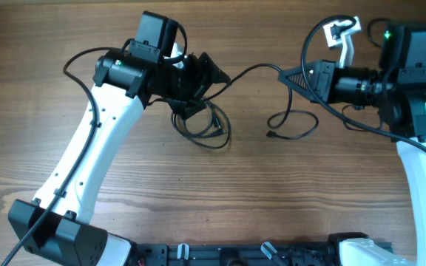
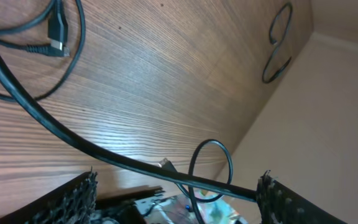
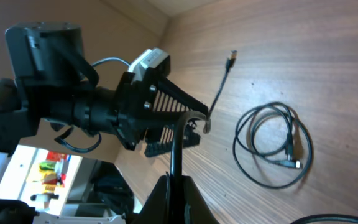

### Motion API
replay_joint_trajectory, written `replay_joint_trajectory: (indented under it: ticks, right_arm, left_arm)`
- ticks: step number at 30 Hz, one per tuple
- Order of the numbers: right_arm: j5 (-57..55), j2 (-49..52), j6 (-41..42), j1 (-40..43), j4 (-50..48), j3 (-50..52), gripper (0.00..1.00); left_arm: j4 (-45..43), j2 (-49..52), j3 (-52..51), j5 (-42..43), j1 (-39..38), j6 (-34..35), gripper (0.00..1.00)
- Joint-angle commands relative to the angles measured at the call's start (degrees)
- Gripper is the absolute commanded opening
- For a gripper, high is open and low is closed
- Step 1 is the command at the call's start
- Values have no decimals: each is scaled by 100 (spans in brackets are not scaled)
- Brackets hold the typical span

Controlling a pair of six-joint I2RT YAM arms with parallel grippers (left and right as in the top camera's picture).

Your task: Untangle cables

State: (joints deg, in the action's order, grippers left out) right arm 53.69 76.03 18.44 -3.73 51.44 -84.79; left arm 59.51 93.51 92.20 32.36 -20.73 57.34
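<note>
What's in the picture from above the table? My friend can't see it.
A thin black cable spans between two robot arms over a wooden table. The right gripper is shut on it, and it crosses the open jaws of the left gripper. A coiled cable lies beside the left gripper, and a loose plug end lies nearby.
</note>
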Motion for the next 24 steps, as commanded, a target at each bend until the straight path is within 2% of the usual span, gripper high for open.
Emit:
replay_joint_trajectory:
  ticks: [1,5,9,13,16,20,21,24]
  right_arm:
    - [216,15,310,-177,-387,-20,4]
    - [214,15,643,-369,-966,-20,4]
    - [170,15,874,-492,-1244,-20,4]
    - [173,15,874,-492,-1270,-20,4]
    - [173,15,876,-492,-1311,-20,4]
    - [173,15,874,-494,-1307,-20,4]
    - [173,15,874,-494,-1309,-20,4]
    - [170,15,868,-494,-1307,-20,4]
  left_arm:
    - [-76,-68,90,175,-15,824,84]
    - [-83,-68,90,170,-15,1167,84]
    - [-170,-68,90,170,-2,2120,83]
    - [-400,-68,90,173,2,2417,88]
    - [-426,-68,90,170,2,2568,71]
    - [-470,-68,90,144,2,2568,43]
    - [-468,-68,90,70,2,2566,32]
    - [-466,-68,90,-155,2,2564,15]
